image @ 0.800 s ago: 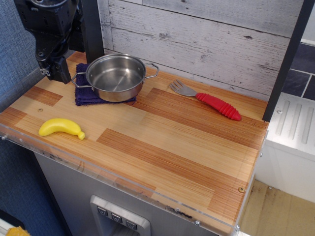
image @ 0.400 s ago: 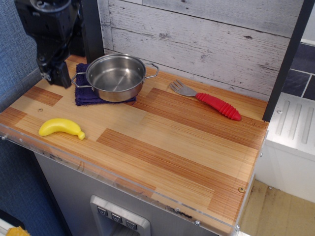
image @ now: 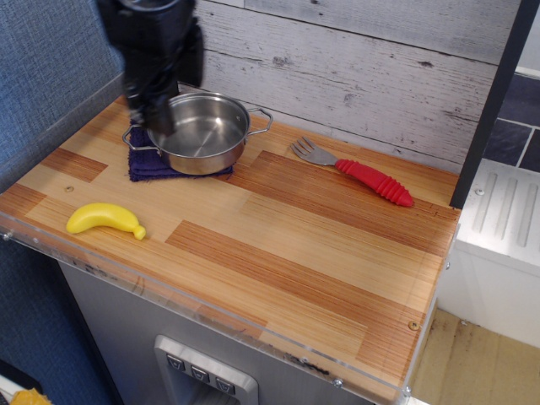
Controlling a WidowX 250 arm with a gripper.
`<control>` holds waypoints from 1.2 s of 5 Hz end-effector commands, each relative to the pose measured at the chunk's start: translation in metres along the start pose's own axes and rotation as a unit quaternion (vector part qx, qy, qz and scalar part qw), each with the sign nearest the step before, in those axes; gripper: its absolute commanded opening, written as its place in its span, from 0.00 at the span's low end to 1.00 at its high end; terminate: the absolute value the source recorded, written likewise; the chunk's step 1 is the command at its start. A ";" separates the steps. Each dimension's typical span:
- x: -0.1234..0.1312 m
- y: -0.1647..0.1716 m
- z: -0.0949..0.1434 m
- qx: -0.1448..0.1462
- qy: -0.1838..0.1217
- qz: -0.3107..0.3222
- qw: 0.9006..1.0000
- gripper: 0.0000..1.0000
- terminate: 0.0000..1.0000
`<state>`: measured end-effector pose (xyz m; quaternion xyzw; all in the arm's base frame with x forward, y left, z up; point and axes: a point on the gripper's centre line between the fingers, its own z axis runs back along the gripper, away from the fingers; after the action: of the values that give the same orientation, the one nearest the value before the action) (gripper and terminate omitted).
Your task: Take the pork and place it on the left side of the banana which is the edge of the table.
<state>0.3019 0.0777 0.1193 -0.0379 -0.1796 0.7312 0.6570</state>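
The fork [image: 359, 173] with a silver head and ribbed red handle lies at the back right of the wooden table [image: 278, 253], head pointing left. The yellow toy banana [image: 104, 218] lies near the front left edge. My black gripper [image: 156, 114] hangs above the left rim of the steel pot, far from the fork. It is blurred, and I cannot tell how its jaws stand. It holds nothing that I can see.
A steel pot [image: 201, 131] with two handles stands on a dark blue cloth [image: 143, 164] at the back left. A grey plank wall runs behind the table. A dark post [image: 489, 101] stands at the right edge. A clear plastic strip lines the front rim.
The arm has swung to the right, from over the table's back left corner to above the pot's left side. The fork, banana and pot have not moved.
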 end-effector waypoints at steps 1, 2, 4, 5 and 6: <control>-0.039 -0.040 0.006 -0.073 0.030 -0.058 0.995 1.00 0.00; -0.069 -0.054 -0.006 -0.070 0.043 -0.081 0.993 1.00 0.00; -0.133 -0.073 -0.034 -0.054 0.079 -0.108 0.990 1.00 0.00; -0.153 -0.075 -0.047 -0.037 0.082 -0.128 0.988 1.00 0.00; -0.172 -0.072 -0.058 -0.013 0.085 -0.153 0.984 1.00 0.00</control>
<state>0.4058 -0.0685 0.0323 -0.0534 -0.1125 0.6154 0.7783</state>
